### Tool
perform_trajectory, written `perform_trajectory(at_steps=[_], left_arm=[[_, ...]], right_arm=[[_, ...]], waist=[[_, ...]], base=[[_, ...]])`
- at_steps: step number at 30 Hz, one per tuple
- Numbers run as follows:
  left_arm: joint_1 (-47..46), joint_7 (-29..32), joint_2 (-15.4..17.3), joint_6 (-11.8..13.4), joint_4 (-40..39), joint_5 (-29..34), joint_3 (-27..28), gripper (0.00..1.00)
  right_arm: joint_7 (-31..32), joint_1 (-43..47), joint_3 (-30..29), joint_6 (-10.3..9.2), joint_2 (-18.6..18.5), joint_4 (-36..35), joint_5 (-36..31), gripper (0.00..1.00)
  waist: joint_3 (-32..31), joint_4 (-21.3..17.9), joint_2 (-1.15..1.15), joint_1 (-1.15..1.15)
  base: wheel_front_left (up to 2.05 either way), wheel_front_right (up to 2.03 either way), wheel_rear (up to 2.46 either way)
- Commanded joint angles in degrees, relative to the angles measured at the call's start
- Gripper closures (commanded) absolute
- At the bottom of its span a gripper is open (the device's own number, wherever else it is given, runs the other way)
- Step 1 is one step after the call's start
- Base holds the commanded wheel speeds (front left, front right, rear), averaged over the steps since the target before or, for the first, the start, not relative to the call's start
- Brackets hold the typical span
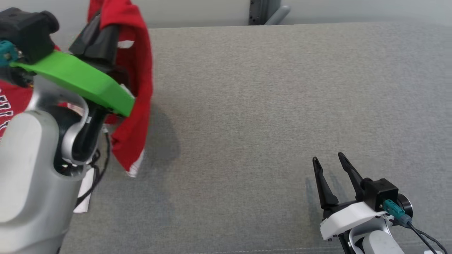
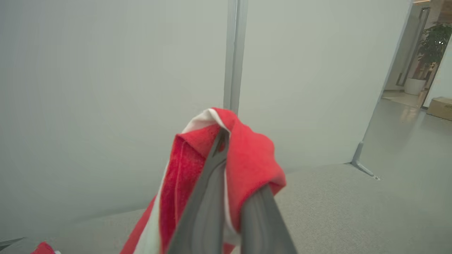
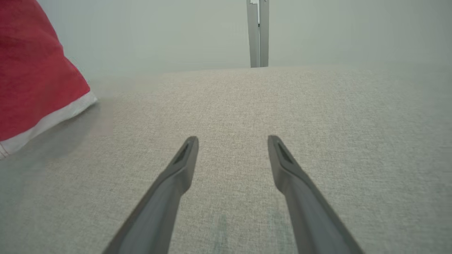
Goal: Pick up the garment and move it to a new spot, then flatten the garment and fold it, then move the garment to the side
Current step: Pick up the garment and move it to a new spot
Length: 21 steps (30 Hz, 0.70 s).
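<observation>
Tabletop (image 1: 247,106) of grey fabric underneath everything. Nearest, at lower right: right tool (image 1: 327,157), low over the surface, 2 fingers spread apart, gripping nothing. Farther, raised at far left: left tool (image 1: 97,35), pinched together on red garment (image 1: 136,70) with white trim. Hangs from that pinch, draping down the left side, well apart from right tool. Beyond, pale wall (image 1: 197,12).
</observation>
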Motion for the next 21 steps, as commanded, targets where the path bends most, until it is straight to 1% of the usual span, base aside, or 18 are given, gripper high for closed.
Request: perform_trajectory(at_steps=[1, 4, 6, 10, 11, 13, 17, 18, 19, 20, 21], left_arm=[[0.65, 0.99, -1.23, 0.94, -2.93, -0.46, -0.79, 1.00], [0.01, 2.91, -3.84, 2.13, -7.39, -1.14, -2.87, 1.00], [-0.96, 3.67, -5.98, 2.87, -8.78, -1.42, -4.43, 1.00], [-2.35, 3.81, -10.65, 4.10, -6.93, -1.46, -7.45, 1.00], [-2.47, 3.46, -12.31, 4.15, -3.86, -0.67, -9.18, 1.00], [-1.34, 2.83, -13.61, 4.17, 0.55, -0.17, -10.91, 1.00], [2.16, 0.56, -15.62, 3.09, 11.23, -1.02, -12.99, 1.00], [3.20, -0.30, -16.19, 2.43, 13.84, -1.60, -13.45, 1.00], [4.17, -1.25, -16.66, 1.02, 16.26, -2.24, -14.20, 1.00], [4.17, -1.25, -16.66, 1.02, 16.26, -2.24, -14.20, 1.00], [5.37, -2.09, -17.20, -0.21, 19.15, -3.34, -14.44, 1.00]], right_arm=[[-0.18, -0.16, 0.11, -0.02, -0.03, -0.14, 0.59, 0.00], [-0.18, -0.56, 0.33, -0.02, -0.01, -0.18, 1.35, 0.00], [-0.18, -0.66, 0.39, -0.02, -0.02, -0.04, 1.79, 0.00], [-0.18, -0.63, 0.63, -0.02, -0.01, 0.11, 2.27, 0.00], [-0.18, -0.65, 0.78, -0.02, -0.01, 0.22, 2.54, 0.00], [-0.18, -0.79, 1.21, -0.02, 0.00, 0.28, 2.74, 0.00], [-0.18, -1.18, 1.47, -0.02, -0.03, 0.32, 3.34, 0.00], [-0.18, -1.16, 1.31, -0.02, -0.01, 0.28, 3.45, 0.00], [-0.18, -1.13, 1.24, -0.02, -0.01, 0.22, 3.50, 0.00], [-0.18, -1.13, 1.24, -0.02, -0.01, 0.22, 3.50, 0.00], [-0.18, -1.07, 1.23, -0.02, -0.01, 0.21, 3.41, 0.00]], waist=[[-0.86, -4.87, 0.00, 0.00], [-0.79, -7.56, 0.00, 0.00], [-0.67, -9.15, 0.00, 0.00], [-0.21, -11.90, 0.00, 0.00], [0.04, -13.13, 0.00, 0.00], [0.33, -14.37, 0.00, 0.00], [1.06, -16.50, 0.00, 0.00], [1.26, -16.76, 0.00, 0.00], [1.47, -16.98, 0.00, 0.00], [1.47, -16.98, 0.00, 0.00], [1.64, -17.14, 0.00, 0.00]], base=[[0.00, 0.00, 0.00], [0.00, 0.00, 0.00], [0.00, 0.00, 0.00], [0.00, 0.00, 0.00], [0.00, 0.00, 0.00], [0.00, 0.00, 0.00], [0.00, 0.00, 0.00], [0.00, 0.00, 0.00], [0.00, 0.00, 0.00], [0.00, 0.00, 0.00], [0.00, 0.00, 0.00]])
